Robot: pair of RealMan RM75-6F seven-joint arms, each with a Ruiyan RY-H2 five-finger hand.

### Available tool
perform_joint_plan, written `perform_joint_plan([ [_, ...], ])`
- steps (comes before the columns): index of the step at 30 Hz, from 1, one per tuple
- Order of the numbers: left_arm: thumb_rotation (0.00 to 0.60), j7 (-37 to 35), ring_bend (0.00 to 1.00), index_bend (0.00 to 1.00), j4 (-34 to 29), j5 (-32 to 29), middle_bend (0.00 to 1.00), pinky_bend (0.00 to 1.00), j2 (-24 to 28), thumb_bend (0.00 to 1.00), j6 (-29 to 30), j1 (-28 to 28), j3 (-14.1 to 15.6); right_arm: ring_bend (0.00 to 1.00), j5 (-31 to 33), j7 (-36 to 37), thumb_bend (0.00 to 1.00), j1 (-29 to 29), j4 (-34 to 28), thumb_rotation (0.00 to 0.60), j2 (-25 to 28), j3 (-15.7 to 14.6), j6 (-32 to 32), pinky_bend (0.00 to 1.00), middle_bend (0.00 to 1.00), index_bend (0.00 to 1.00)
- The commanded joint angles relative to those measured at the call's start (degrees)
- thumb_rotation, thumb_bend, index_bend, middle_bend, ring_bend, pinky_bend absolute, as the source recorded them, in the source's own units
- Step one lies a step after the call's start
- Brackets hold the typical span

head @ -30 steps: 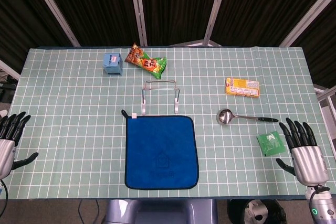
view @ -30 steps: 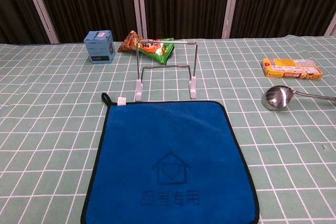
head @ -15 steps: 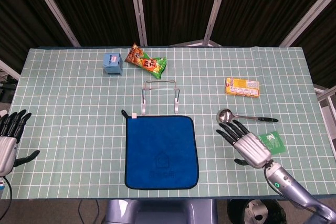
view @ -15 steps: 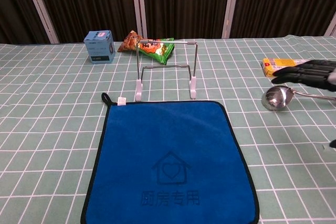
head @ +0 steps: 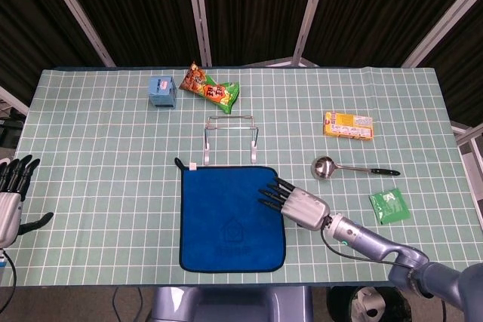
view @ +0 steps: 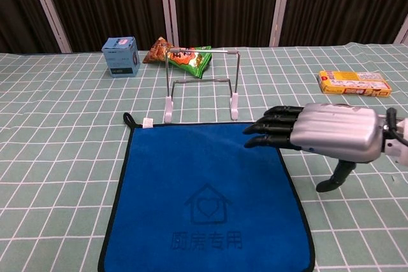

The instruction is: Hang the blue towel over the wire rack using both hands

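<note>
The blue towel [head: 232,218] lies flat at the counter's [head: 98,156] near edge, just before the wire rack [head: 231,137]. The right hand [head: 296,203], fingers spread and empty, has swept in from the ladle [head: 339,167] to the towel's right edge; the left hand [head: 11,197] stays open at the counter's left edge. Dark curtains hang behind.

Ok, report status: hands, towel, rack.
Right hand open above blue towel's right edge. Left hand open, far left. Towel flat, wire rack bare behind it.
</note>
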Motion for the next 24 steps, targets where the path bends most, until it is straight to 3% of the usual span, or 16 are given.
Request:
perform_joint_plan([
  [1,0.600,0.23,0.00,0.00,0.19,-0.40,0.00,0.00,-0.14,0.00,-0.35,-0.11,-0.10,0.00,-0.54,1.21,0.00,2.41,3.87,0.600,-3.58,-0.42,0.51,0.00,0.00,0.07],
  [13,0.600,1.00,0.00,0.00,0.93,-2.13,0.00,0.00,-0.77,0.00,-1.95,-0.55,-0.38,0.00,0.85,2.26,0.00,5.65,8.74,0.600,-7.28,-0.36,2.66,0.00,0.01,0.09],
  [24,0.600,1.28,0.00,0.00,0.90,-2.30,0.00,0.00,-0.90,0.00,-2.21,-0.66,-0.35,0.00,2.75,3.19,0.00,6.00,11.75,0.600,-9.24,-2.08,3.48,0.00,0.01,0.11],
])
